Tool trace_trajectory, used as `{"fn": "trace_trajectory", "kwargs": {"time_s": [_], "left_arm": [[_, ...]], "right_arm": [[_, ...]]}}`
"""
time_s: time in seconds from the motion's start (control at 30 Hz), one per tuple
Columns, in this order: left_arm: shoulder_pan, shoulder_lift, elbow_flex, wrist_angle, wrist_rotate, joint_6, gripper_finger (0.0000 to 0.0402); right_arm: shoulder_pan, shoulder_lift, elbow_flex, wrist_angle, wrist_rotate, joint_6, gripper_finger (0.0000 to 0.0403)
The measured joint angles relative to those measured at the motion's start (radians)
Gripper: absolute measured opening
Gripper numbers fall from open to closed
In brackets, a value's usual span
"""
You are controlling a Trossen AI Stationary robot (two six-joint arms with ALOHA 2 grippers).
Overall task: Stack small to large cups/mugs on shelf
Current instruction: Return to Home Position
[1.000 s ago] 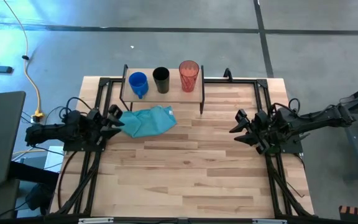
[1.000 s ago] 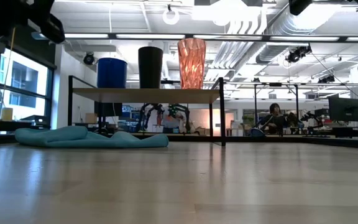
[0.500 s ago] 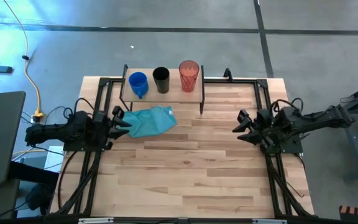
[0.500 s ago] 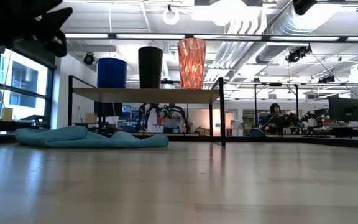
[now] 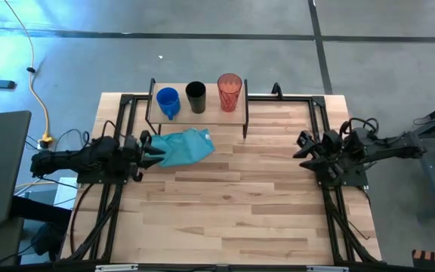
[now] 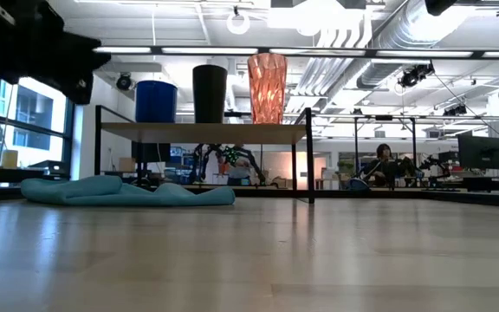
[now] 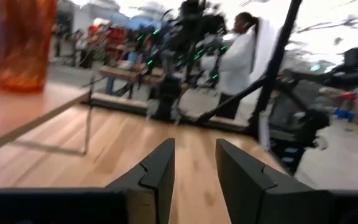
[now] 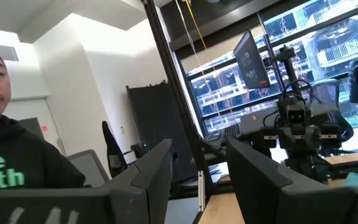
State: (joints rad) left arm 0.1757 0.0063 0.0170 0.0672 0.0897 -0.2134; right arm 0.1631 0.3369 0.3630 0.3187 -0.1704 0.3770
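Observation:
Three vessels stand in a row on the shelf (image 5: 210, 114) at the table's far edge: a blue mug (image 5: 168, 100), a black cup (image 5: 195, 97) and a red-orange tumbler (image 5: 229, 91). The low view shows them upright on the shelf's top (image 6: 202, 132): mug (image 6: 155, 101), cup (image 6: 210, 94), tumbler (image 6: 267, 87). My left gripper (image 5: 155, 149) is open near the table's left edge, over the left end of a teal cloth (image 5: 183, 146). Its wrist view shows the tumbler (image 7: 20, 43). My right gripper (image 5: 302, 148) is open near the right edge, (image 8: 199, 174) in its wrist view.
The teal cloth (image 6: 128, 191) lies crumpled on the table in front of the shelf's left legs. Black frame rails (image 5: 327, 121) run along both table sides. A person (image 8: 5, 155) shows beyond the table in the right wrist view, another (image 7: 241, 56) in the left.
My right gripper has drawn back toward the table's right edge. My left arm has sunk lower and its gripper has crept a little toward the cloth. The cups and the cloth have stayed put.

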Motion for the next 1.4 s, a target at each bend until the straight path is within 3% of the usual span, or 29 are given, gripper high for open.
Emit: {"fn": "trace_trajectory", "kwargs": {"time_s": [0.23,0.77,0.87,1.1,1.27,1.4], "left_arm": [[0.001,0.000,0.000,-0.068,-0.126,-0.060,0.0106],[0.001,0.000,0.000,-0.059,-0.107,-0.108,0.0106],[0.000,0.000,0.000,-0.057,-0.136,-0.021,0.0106],[0.000,0.000,0.000,-0.058,-0.110,0.111,0.0106],[0.000,0.000,0.000,-0.059,-0.064,0.140,0.0106],[0.000,0.000,0.000,-0.056,-0.070,0.158,0.0106]], "right_arm": [[0.000,-0.058,0.000,-0.061,-0.003,0.017,0.0144],[0.000,-0.083,0.000,-0.191,0.000,0.093,0.0144],[0.000,-0.083,0.000,-0.188,0.001,-0.014,0.0144],[0.014,-0.083,0.000,-0.282,-0.070,-0.498,0.0144],[0.016,-0.084,0.000,-0.327,-0.048,-0.564,0.0144],[0.014,-0.083,0.000,-0.490,0.094,-0.544,0.0144]]}}
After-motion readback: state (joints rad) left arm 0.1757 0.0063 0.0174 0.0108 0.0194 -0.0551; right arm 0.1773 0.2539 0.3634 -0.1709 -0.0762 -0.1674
